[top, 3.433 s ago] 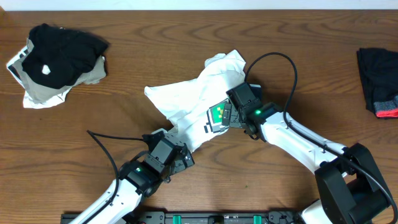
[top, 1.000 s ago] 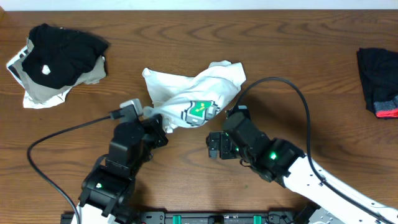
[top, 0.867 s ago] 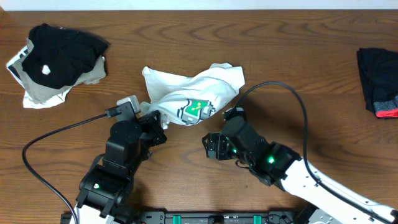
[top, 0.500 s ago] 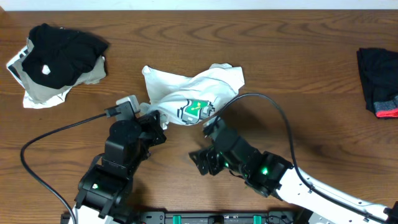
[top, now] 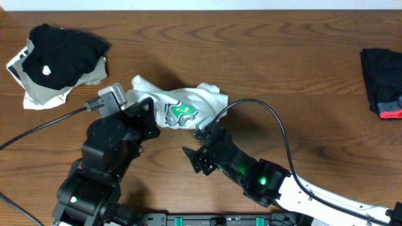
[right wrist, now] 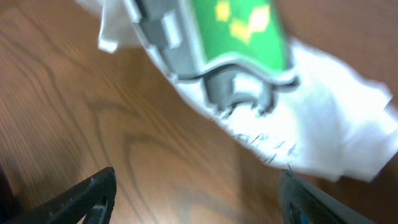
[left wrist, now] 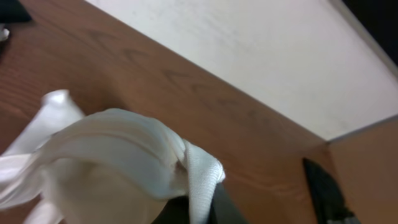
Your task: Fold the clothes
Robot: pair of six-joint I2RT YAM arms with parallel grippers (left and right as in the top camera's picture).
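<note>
Centre frame, the limp, light white T-shirt (top: 185,103) hung bunched, clamped by the left tool (top: 149,113); the right tool (top: 196,147) hovered spread and empty, a free hem likely its best hold.

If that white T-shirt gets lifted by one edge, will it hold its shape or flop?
Probably flops: the T-shirt lies crumpled in soft folds. It looks thin, so likely light. Pinched only by the left gripper, the rest would probably sag and drag.
</note>
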